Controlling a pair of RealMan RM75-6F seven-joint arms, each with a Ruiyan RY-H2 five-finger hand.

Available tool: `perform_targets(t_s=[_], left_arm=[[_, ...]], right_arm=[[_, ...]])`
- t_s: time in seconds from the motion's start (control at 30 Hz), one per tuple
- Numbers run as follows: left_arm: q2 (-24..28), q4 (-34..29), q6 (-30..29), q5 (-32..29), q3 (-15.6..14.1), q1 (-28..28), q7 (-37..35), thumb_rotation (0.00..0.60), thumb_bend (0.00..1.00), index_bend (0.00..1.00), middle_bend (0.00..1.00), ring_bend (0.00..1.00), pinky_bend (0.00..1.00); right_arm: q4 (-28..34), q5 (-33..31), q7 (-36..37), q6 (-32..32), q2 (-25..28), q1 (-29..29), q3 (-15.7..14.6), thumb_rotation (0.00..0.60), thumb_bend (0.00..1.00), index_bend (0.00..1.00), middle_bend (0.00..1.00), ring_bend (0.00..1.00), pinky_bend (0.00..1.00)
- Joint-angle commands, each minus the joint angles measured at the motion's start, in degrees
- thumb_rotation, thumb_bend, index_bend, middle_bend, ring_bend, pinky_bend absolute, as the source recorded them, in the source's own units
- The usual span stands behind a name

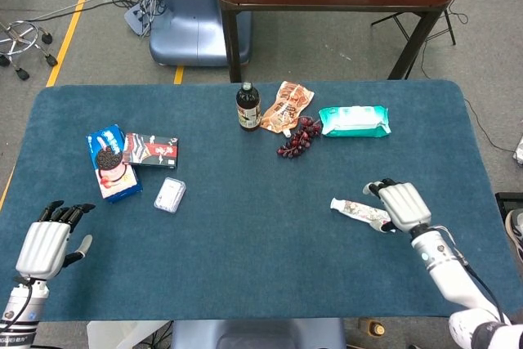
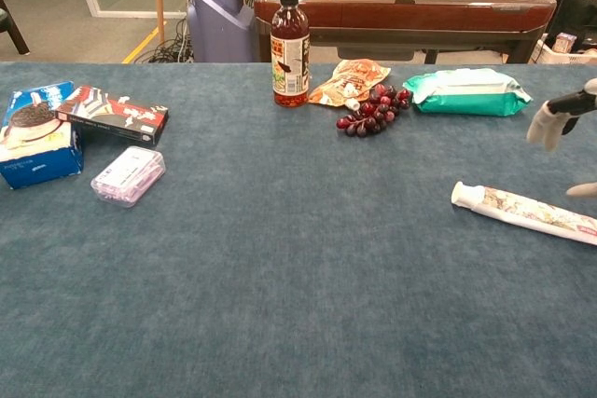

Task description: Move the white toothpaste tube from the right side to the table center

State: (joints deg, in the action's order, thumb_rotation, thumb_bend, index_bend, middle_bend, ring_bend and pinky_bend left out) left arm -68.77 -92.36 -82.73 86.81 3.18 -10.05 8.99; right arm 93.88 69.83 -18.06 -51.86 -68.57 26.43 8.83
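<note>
Toothpaste tube (capped) under right hand

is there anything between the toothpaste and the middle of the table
Nothing visible. The toothpaste lies on the right side with its cap pointing toward the center, and the blue cloth between it and the table middle is bare. The grapes and bottle sit further back, off that path. The right robot hand is over the tube's far end.

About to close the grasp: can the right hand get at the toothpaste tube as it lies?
Probably yes. The right hand is right at the tube, over its far end, with bare cloth around it and nothing between them.
</note>
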Motion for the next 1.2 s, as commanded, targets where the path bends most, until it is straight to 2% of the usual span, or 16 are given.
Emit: perform_targets(t_s=[0.03, 0.33, 0.57, 0.9, 1.2], left_arm=[[-0.06, 0.07, 0.04, 0.09, -0.11, -0.02, -0.10, 0.600, 0.32, 0.24, 0.32, 0.31, 0.13], [0.08, -0.18, -0.30, 0.13, -0.41, 0.28, -0.20, 0.600, 0.32, 0.24, 0.32, 0.31, 0.13], [0.42, -0.58, -0.59, 0.04, -0.51, 0.55, -0.14, 0.600, 0.32, 0.24, 0.32, 0.31, 0.13], [0.18, -0.17, -0.45, 0.12, -0.58, 0.49, -0.57, 0.600, 0.32, 0.24, 0.32, 0.31, 0.13], [-0.21, 0.16, -0.66, 0.19, -0.77, 0.69, -1.19, 0.600, 0.32, 0.24, 0.32, 0.31, 0.13]], right_arm=[[-2.88, -1.79, 0.00, 3.04, -2.29, 2.51, 0.20, 0.600, 0.21, 0.31, 0.36, 0.26, 0.44], [-10.81, -4.54, -0.28, 8.95, -7.86, 7.96, -0.61, 0.600, 0.21, 0.31, 0.37, 0.26, 0.43], [-12.69, -4.35, 0.54, 10.69, -9.95, 9.98, -1.75, 0.600, 0.21, 0.31, 0.38, 0.26, 0.43], [-7.62, -0.93, 1.83, 7.52, -7.60, 8.48, -4.86, 0.600, 0.21, 0.31, 0.41, 0.26, 0.43], [-12.32, 0.61, -2.48, 3.48, -10.02, 8.17, -6.12, 0.600, 0.22, 0.33, 0.42, 0.26, 0.43]])
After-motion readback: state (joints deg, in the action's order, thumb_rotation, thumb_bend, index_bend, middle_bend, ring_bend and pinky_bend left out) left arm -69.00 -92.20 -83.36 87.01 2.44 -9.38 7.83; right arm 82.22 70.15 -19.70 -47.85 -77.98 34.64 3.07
